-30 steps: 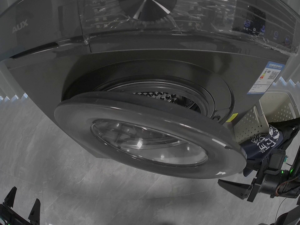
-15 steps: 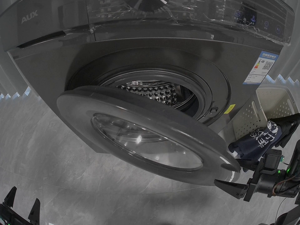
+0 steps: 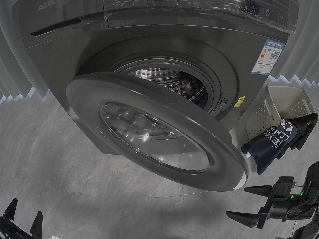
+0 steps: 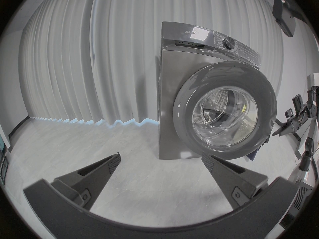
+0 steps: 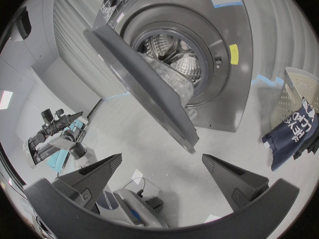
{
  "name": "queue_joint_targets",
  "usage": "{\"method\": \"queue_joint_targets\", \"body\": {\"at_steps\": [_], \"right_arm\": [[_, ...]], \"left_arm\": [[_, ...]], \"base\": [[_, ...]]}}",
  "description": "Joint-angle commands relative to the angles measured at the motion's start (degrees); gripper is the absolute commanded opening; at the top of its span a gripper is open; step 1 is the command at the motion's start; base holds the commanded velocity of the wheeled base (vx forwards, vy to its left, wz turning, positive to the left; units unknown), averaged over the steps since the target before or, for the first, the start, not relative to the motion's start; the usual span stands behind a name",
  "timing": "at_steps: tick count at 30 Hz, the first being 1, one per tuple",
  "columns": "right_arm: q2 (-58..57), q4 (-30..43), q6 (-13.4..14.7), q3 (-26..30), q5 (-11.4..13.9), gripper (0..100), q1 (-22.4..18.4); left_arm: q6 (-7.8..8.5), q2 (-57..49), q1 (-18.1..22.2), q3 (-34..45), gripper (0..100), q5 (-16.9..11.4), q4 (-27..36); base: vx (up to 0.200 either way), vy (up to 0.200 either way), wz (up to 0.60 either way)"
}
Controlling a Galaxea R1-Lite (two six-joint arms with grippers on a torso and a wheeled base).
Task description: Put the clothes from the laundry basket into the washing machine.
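The navy-blue printed cloth garment (image 3: 272,142) hangs over the near rim of the cream perforated plastic laundry basket (image 3: 288,87), its long axis running down the basket's outer wall; a black garment (image 3: 307,128) is draped touching it; the basket stands on the floor to the right of the dark grey front-loading washing machine (image 3: 149,40), whose round glass-windowed door (image 3: 154,136) stands wide, baring the steel drum (image 3: 159,74); the right gripper (image 3: 237,201), spread and empty, hovers low near the door's free edge, the clothes beyond it and to its right, its fingers pointing leftward; I judge it must turn toward the basket first; the left gripper (image 3: 26,210), likewise spread and empty, is well apart at far left, so the right arm is nearer.
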Motion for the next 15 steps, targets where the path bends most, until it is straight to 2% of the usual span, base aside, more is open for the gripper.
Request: {"method": "queue_joint_targets", "body": {"at_steps": [1, 4, 5, 6, 9, 12, 15], "right_arm": [[-2.89, 1.25, -0.19, 4.10, -0.40, 100, -1.19], [-4.13, 6.17, -0.10, 4.10, -0.40, 100, -3.83], [-4.13, 6.26, -0.19, 4.10, -0.40, 100, -4.27], [-3.69, 6.26, -0.54, 4.01, -0.40, 100, -6.91], [-2.63, 6.26, -2.83, 2.95, -0.32, 100, -11.48], [-1.14, 6.26, -3.35, 0.40, -0.05, 100, -14.73], [-0.17, 6.26, -3.35, -1.79, -0.05, 100, -16.05]], "left_arm": [[-0.04, -0.84, -0.06, 1.01, 100, 0.00, -0.02], [-0.04, -0.84, 0.03, 0.92, 100, 0.00, -0.02], [-0.04, -0.84, 0.03, 1.01, 100, 0.00, -0.02], [0.04, -0.84, 0.03, 0.92, 100, 0.00, -0.02], [-0.04, -0.84, 0.03, 0.92, 100, 0.00, -0.02], [0.04, -0.84, 0.03, 1.01, 100, 0.00, -0.02], [0.04, -0.84, 0.03, 0.92, 100, 0.00, -0.02]], "base": [[0.000, 0.000, 0.00], [0.000, 0.000, 0.00], [0.000, 0.000, 0.00], [0.000, 0.000, 0.00], [0.000, 0.000, 0.00], [0.000, 0.000, 0.00], [0.000, 0.000, 0.00]]}}
